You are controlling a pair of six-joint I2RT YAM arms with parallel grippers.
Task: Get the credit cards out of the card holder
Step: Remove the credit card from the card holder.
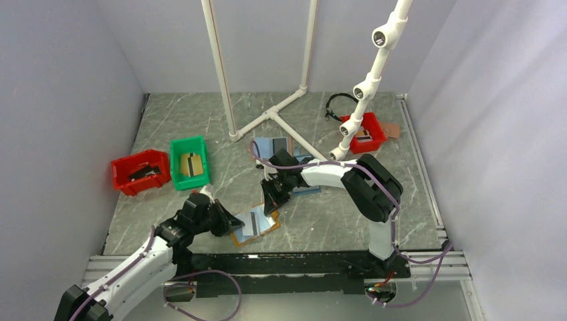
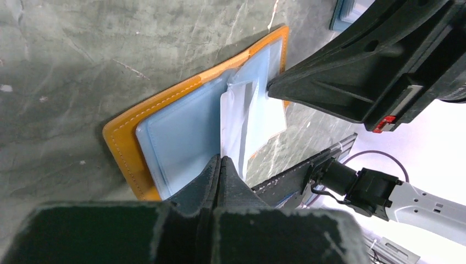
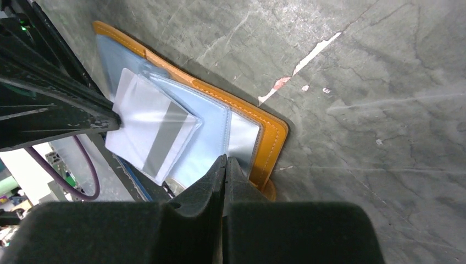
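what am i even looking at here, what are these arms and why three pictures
Two white robot arms are bolted at the table's near edge. One picture looks down from above; the other two come from a camera on each wrist. Between the arms lies an open card holder, orange-brown outside, light blue inside. The left claw is shut on a pale card poking out of it, while the right claw is shut at the holder's opposite edge. Farther back sit a red bin, a green bin and another red bin.
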